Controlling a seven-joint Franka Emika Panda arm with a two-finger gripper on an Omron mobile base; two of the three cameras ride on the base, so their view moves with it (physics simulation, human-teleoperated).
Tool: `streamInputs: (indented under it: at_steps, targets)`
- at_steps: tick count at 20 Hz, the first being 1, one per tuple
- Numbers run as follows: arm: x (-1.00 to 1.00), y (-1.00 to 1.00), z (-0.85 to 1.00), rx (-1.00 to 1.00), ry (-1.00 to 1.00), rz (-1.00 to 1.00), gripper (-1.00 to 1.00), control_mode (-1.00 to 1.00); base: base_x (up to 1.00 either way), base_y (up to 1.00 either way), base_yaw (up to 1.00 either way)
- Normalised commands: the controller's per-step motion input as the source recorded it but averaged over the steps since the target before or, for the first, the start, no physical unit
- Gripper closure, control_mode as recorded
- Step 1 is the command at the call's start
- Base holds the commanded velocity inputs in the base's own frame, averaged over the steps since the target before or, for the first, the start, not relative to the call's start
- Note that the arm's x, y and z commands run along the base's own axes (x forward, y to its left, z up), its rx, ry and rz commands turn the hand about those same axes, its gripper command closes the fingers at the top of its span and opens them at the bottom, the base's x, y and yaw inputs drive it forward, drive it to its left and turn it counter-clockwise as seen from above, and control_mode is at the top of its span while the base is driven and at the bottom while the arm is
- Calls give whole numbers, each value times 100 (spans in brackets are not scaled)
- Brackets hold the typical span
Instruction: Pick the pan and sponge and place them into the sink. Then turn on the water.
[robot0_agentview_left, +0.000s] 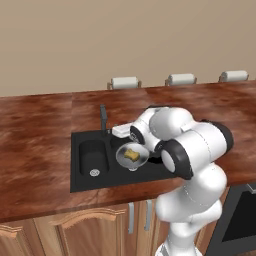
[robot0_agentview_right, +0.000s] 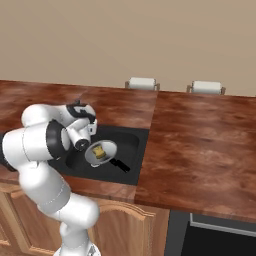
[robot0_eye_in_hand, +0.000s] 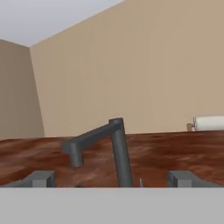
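The black sink (robot0_agentview_left: 75, 165) is set into the wooden counter. The silver pan (robot0_agentview_left: 125, 159) lies in its larger basin, its black handle (robot0_agentview_right: 120, 165) pointing toward the front right. The yellow sponge (robot0_agentview_left: 132, 154) rests inside the pan (robot0_agentview_right: 93, 156). My gripper (robot0_agentview_left: 114, 131) hovers over the back of the sink, just right of the dark grey faucet (robot0_agentview_left: 103, 117). In the hand view the gripper (robot0_eye_in_hand: 111, 179) is open, fingertips (robot0_eye_in_hand: 41, 178) wide apart, and the faucet (robot0_eye_in_hand: 119, 153) stands straight ahead with its spout to the left. No water runs from it.
The small basin (robot0_agentview_left: 93, 156) with a silver drain sits left of the pan. White-backed stools stand in a row behind the counter (robot0_agentview_left: 35, 145). A dark oven front (robot0_agentview_left: 239, 220) sits below the counter at right.
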Motion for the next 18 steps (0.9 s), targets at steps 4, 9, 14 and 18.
streamInputs:
  at_steps: [4, 9, 14, 18]
  targets:
    - [24, 0, -11, 3, -1, -1, -100, -100, 0, 0, 0]
    - [20, -1, -6, 1, -4, 6, -100, -100, 0, 0, 0]
    - [8, -3, 0, 0, -10, 6, -100, -100, 0, 0, 0]
    - [8, 0, 0, 0, -10, 7, -100, -100, 0, 0, 0]
